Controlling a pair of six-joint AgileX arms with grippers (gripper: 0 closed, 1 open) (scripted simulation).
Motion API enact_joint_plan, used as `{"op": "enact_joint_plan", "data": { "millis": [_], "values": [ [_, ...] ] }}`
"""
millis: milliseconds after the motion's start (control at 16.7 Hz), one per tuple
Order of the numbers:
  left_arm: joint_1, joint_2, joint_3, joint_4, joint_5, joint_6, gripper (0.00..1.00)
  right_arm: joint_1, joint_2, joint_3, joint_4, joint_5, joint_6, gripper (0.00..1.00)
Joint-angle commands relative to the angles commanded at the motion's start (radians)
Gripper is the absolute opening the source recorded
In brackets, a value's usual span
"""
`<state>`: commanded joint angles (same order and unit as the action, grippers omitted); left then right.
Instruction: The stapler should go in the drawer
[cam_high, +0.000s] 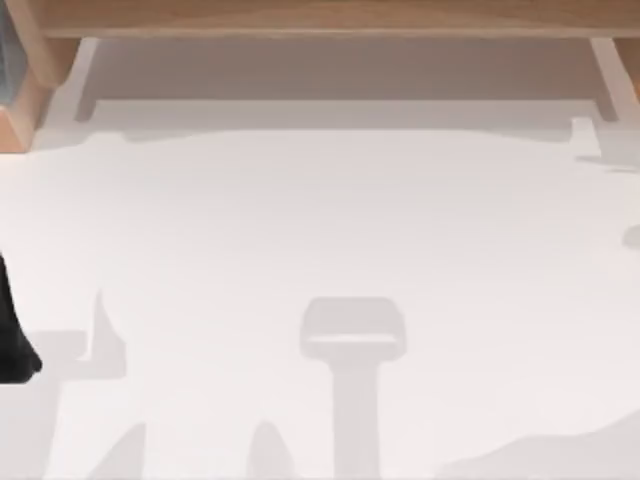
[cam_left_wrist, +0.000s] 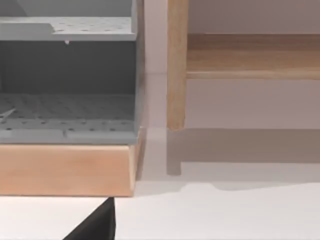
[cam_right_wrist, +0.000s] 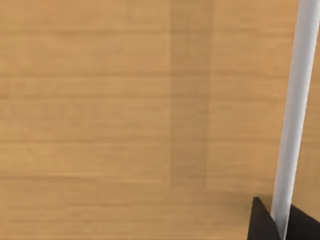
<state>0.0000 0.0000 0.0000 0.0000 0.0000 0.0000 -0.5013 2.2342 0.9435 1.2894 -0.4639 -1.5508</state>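
1. Table (cam_high: 320, 220): a flat, matt white surface spreading in front of the wooden frame, crossed by soft grey shadows.
2. Wooden frame (cam_high: 320, 15): light, smooth timber along the table's far edge, cut off by the top view's border. Its upright post (cam_left_wrist: 176, 65) is round in section and ends just above the table.
3. Wooden panel (cam_right_wrist: 100, 100): pale boards with faint horizontal grain, seen close in the right wrist view. Its link to the frame cannot be told.
4. Shelved unit (cam_left_wrist: 65, 65): grey, with perforated shelves, set on a plain wooden base (cam_left_wrist: 65, 170) just beside the frame's post and cut off at one side.
5. White bar (cam_right_wrist: 295, 100): slim, smooth and slightly tilted, in front of the panel.
6. Left arm (cam_high: 12, 330): a black mass at the table's left edge, well in front of the frame.
7. Left gripper (cam_left_wrist: 95, 227): a black wedge near the unit's base; spread or closed cannot be told.
8. Right gripper (cam_right_wrist: 260, 222): black corners flanking the bar's lower end; whether it is pinching cannot be told.
9. The stapler: its place cannot be told.
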Motion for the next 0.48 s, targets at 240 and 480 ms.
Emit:
{"op": "enact_joint_plan", "data": {
  "millis": [240, 480],
  "values": [
    [0.000, 0.000, 0.000, 0.000, 0.000, 0.000, 1.00, 0.011, 0.014, 0.035, -0.021, 0.013, -0.001, 0.00],
    [0.000, 0.000, 0.000, 0.000, 0.000, 0.000, 1.00, 0.015, 0.018, 0.046, -0.030, 0.013, 0.004, 0.00]
  ]
}}
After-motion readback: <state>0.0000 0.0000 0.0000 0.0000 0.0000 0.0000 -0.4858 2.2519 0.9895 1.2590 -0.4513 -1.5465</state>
